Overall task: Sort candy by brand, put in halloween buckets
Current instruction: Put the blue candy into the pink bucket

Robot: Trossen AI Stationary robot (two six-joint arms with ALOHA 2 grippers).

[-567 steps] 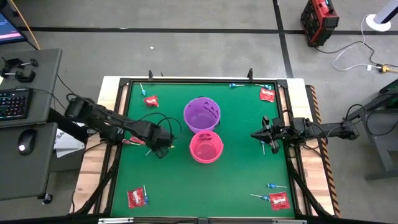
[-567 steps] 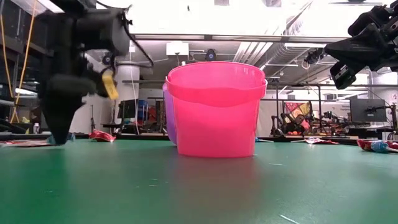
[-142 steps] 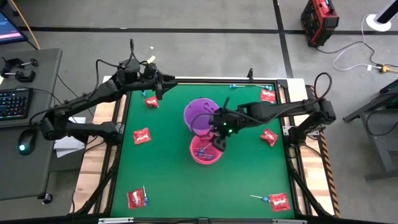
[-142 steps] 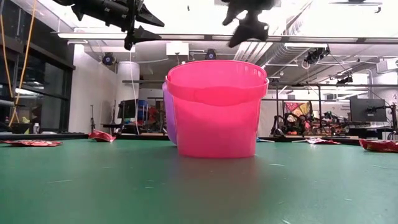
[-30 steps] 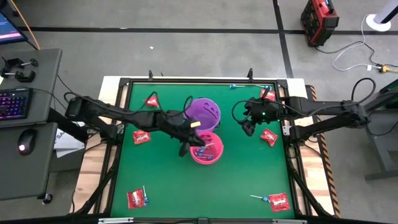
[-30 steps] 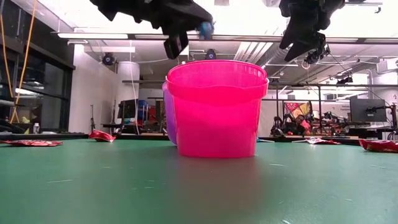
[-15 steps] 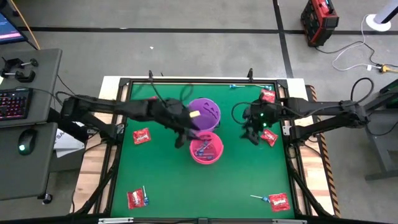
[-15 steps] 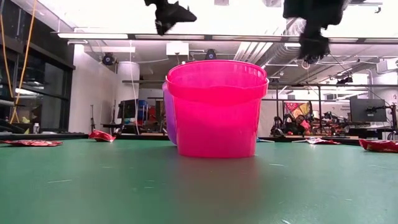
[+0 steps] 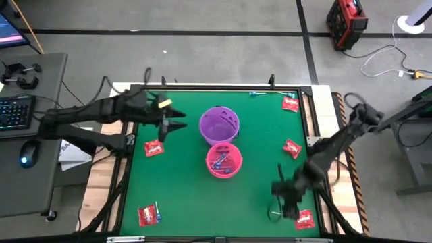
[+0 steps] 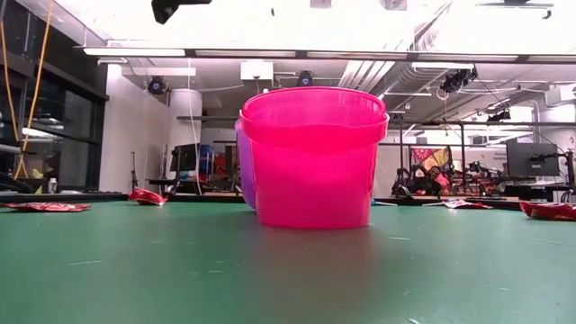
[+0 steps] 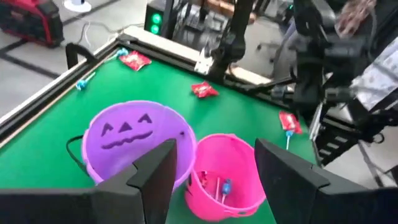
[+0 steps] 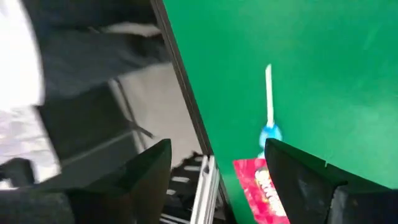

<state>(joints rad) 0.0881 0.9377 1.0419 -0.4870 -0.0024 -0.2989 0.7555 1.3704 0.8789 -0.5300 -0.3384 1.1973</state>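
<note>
Lollipops [image 9: 221, 163] lie inside the pink bucket [image 9: 223, 160], touching the purple bucket [image 9: 219, 124]. Left gripper [image 9: 177, 125], fingers apart and empty, hangs left of the purple bucket. Right gripper [image 9: 282, 202], fingers apart, hovers well right of the pink bucket, above a lollipop [image 12: 268, 107] and red packet [image 12: 264, 186].

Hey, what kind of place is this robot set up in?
Probably a robotics lab or workshop: a green-topped table inside a metal frame, a desk with keyboard and mouse beside it, and exposed ceiling ducts behind.

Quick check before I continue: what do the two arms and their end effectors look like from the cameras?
Both arms are dark, jointed and slim, with black cables looping off them. The left end effector has a yellow tag near it; the right end effector is plain black. Wrist views show flat, dark, angular fingers.
</note>
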